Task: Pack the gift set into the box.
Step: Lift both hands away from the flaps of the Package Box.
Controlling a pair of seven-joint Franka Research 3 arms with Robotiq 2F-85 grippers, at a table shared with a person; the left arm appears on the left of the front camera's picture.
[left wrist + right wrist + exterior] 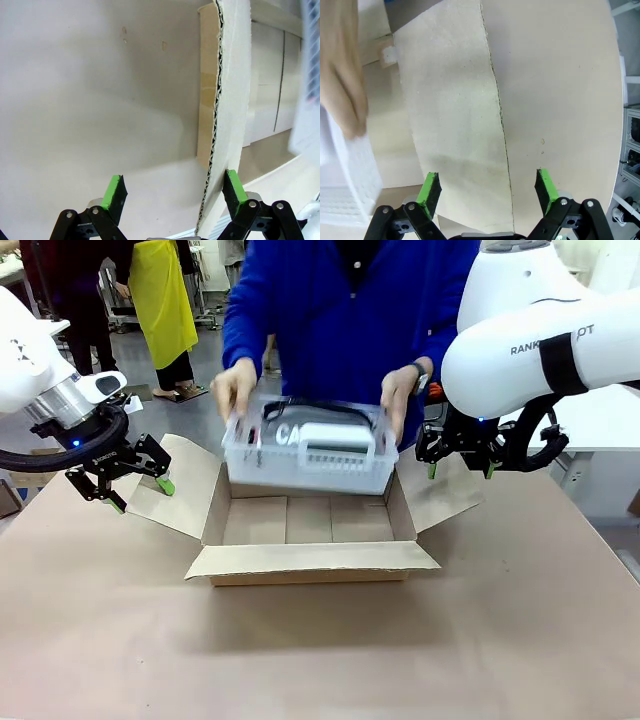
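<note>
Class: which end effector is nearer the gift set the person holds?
Right. The right end effector hangs just beyond the gift set's right end; the left end effector sits farther off, past the box's left flap.

I log the gift set (308, 455): pale tray holding a grey pouch (288, 432) lettered "CA", a black strap (312, 404) and a white gadget (338, 440), held slightly tilted between one hand (235, 388) and another hand (402, 395) at its short ends. The box (312, 560), brown corrugated card with flaps splayed outward and floor bare, lies just below those hands.
</note>
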